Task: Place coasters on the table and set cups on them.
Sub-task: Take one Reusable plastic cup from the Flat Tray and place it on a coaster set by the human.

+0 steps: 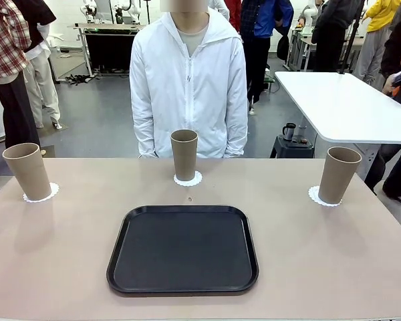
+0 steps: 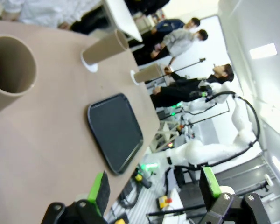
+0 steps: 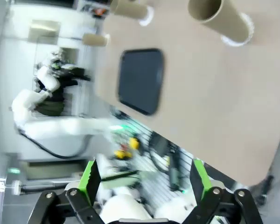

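Three tan cups stand upright on the beige table point(image 1: 307, 267), each on a white lacy coaster: the left cup point(image 1: 27, 172) on a coaster point(image 1: 41, 194), the middle cup point(image 1: 184, 155) on a coaster point(image 1: 189, 180), the right cup point(image 1: 339, 175) on a coaster point(image 1: 316, 195). My left gripper point(image 2: 154, 186) is open and holds nothing, off the table's near edge, with the left cup point(image 2: 9, 74) close by. Past the table's edge, my right gripper point(image 3: 144, 179) is open too and holds nothing, with the right cup point(image 3: 219, 18) ahead of it.
A black tray point(image 1: 182, 249) with nothing on it lies at the table's near middle. A person in a white jacket point(image 1: 189, 80) stands at the far side behind the middle cup. A white table point(image 1: 347, 103) is at the back right.
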